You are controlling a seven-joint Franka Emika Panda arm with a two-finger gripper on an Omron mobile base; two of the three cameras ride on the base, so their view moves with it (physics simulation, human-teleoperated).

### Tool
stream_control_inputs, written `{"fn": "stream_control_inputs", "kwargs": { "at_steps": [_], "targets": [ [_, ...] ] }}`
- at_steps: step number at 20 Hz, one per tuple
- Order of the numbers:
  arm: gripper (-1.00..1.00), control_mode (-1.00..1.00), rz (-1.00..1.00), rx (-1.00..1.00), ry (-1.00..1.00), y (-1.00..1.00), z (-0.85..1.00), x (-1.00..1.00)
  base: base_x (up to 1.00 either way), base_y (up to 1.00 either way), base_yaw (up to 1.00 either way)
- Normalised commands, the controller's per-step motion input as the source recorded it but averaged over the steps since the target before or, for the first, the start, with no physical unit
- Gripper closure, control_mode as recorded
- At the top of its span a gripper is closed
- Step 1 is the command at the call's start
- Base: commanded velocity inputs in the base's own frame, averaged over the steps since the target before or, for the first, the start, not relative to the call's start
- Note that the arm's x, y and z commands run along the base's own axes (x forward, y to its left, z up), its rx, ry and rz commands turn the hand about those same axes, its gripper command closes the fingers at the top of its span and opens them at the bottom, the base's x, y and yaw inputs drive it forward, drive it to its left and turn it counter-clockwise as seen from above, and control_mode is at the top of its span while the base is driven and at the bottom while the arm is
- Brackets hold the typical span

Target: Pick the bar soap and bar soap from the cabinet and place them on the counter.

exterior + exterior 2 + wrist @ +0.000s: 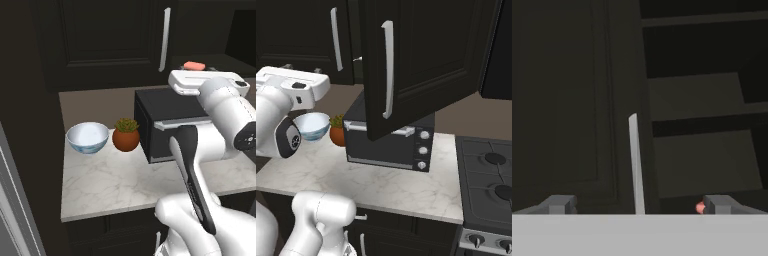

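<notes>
One salmon-pink bar soap (pixel 193 65) lies on the low shelf of the open dark cabinet (pixel 107 35), above the toaster oven. In the hand view the bar soap (pixel 699 207) peeks out just left of my right fingertip (pixel 719 204). My gripper (pixel 639 205) is open with nothing between its fingers. It points at the closed door's handle edge, level with that shelf and a little short of the soap. From the right base view the gripper (pixel 302 68) sits left of the swung-open cabinet door (pixel 421 60). The marble counter (pixel 115 185) spreads below.
A black toaster oven (pixel 170 125) stands on the counter under the cabinet. A pale blue bowl (pixel 87 137) and a potted plant (pixel 125 135) sit to its left. A closed door's silver handle (pixel 636 165) hangs ahead of the hand. A stove (pixel 491 185) is at the right.
</notes>
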Motion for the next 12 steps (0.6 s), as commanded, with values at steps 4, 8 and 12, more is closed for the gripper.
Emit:
{"fn": "stream_control_inputs", "kwargs": {
  "at_steps": [4,8,12],
  "targets": [
    [-1.00,-1.00,0.00,0.00,0.00,0.00,-0.03,0.29,0.00,0.00,0.00],
    [-1.00,-1.00,0.00,0.00,0.00,0.00,-0.05,0.29,0.00,0.00,0.00],
    [-1.00,-1.00,0.00,0.00,0.00,0.00,-0.08,0.31,0.00,0.00,0.00]
  ]
}}
